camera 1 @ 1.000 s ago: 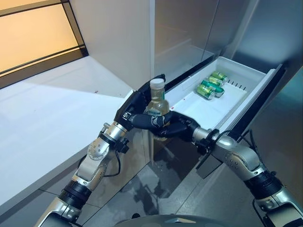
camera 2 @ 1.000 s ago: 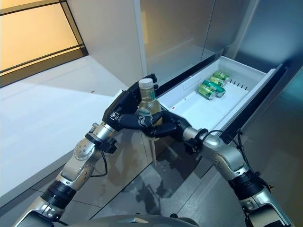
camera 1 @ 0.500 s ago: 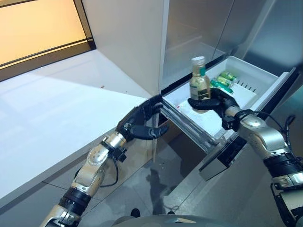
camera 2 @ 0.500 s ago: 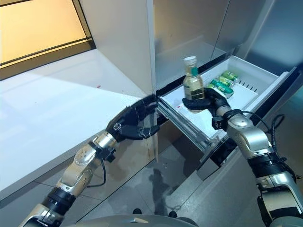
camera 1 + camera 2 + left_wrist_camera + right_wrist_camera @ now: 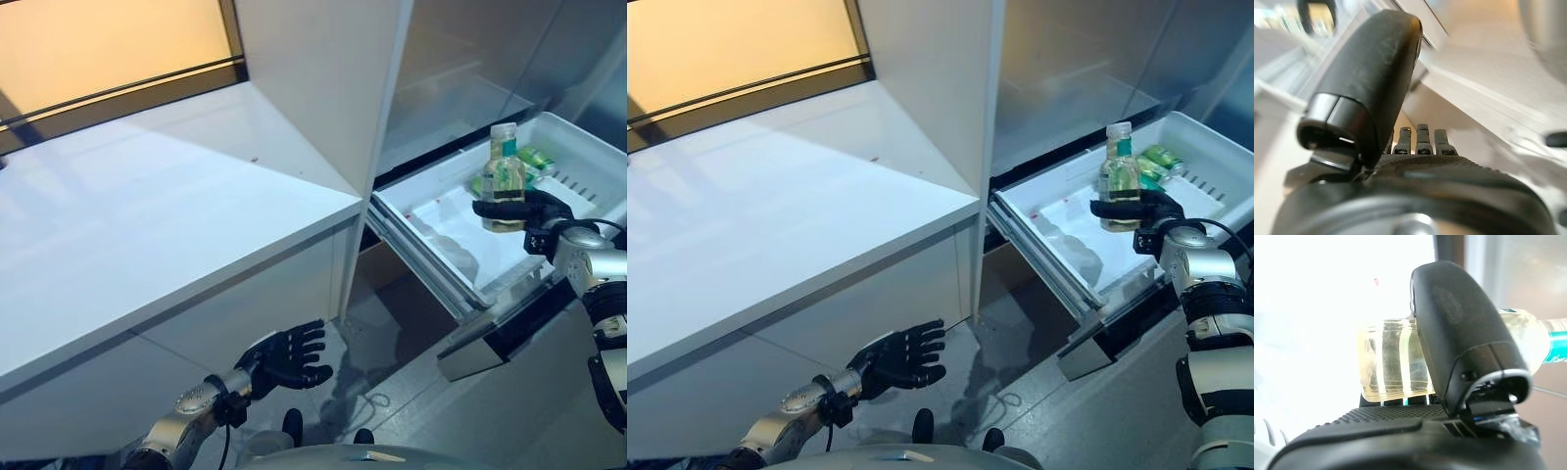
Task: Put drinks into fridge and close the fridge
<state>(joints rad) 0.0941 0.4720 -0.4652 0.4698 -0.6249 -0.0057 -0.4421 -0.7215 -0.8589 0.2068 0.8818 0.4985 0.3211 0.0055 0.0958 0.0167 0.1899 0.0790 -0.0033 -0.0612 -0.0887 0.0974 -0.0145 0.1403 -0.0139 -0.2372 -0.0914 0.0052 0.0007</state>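
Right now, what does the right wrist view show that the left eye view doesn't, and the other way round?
Only the right wrist view shows the thumb pressed across the bottle from close up, with its pale liquid. The left eye view instead shows the open fridge drawer, the green cans lying in it, the white counter, and the left hand open, low by the floor. Both show the right hand holding the upright bottle over the drawer.

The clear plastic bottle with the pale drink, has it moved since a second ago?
Yes. The clear plastic bottle went from the cabinet corner to over the white fridge drawer, near the green cans.
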